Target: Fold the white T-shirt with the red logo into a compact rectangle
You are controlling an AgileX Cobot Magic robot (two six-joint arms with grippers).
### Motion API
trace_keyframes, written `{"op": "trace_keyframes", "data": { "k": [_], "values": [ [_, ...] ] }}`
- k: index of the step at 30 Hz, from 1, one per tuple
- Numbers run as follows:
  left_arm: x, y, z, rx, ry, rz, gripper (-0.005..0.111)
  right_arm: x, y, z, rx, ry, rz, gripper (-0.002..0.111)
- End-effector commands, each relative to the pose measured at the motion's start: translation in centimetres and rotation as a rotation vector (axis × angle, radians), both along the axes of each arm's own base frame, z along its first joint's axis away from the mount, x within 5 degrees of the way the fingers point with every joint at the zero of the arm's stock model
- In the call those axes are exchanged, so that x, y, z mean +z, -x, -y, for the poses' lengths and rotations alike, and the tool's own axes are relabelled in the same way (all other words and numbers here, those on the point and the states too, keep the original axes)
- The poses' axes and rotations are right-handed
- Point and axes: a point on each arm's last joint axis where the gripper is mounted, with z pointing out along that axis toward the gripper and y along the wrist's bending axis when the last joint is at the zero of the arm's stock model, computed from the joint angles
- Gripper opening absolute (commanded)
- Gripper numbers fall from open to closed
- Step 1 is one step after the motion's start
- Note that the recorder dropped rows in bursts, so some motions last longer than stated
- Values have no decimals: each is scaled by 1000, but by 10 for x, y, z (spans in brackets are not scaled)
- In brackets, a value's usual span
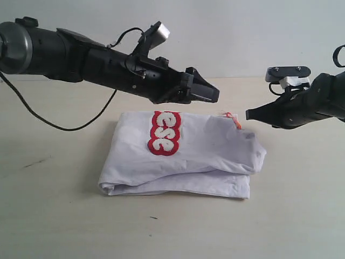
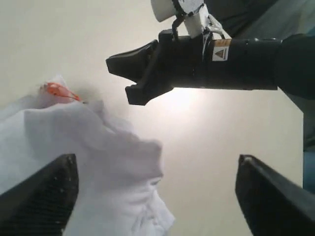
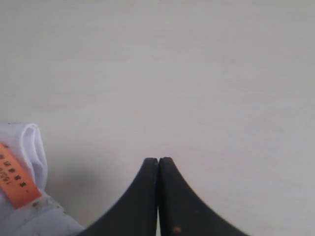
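The white T-shirt (image 1: 183, 156) lies folded into a rough rectangle in the middle of the table. Part of the red logo (image 1: 163, 133) shows on its top layer, and the orange neck tag (image 1: 233, 119) sticks out at its far right corner. My left gripper (image 1: 210, 90) hovers above the shirt's far edge, open, with nothing between its fingers (image 2: 47, 189). My right gripper (image 1: 251, 114) hangs just right of the tag, shut and empty. The shirt's corner (image 2: 98, 157) and the tag (image 2: 58, 90) show in the left wrist view, the tag (image 3: 17, 177) also in the right wrist view.
The pale table (image 1: 54, 216) stretches around the shirt on all sides. A black cable (image 1: 32, 113) droops from the left arm in a loop above the table. A light wall stands behind the table.
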Motion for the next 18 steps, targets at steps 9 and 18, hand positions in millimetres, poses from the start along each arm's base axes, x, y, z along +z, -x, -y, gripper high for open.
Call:
{"op": "trace_keyframes", "data": {
  "k": [9, 18],
  "values": [
    [-9, -22, -70, 53, -260, 57, 23, 21, -3, -4, -16, -28, 45, 0],
    [-77, -18, -77, -18, -362, -125, 27, 53, 3, -47, 141, -5, 89, 0]
  ]
}}
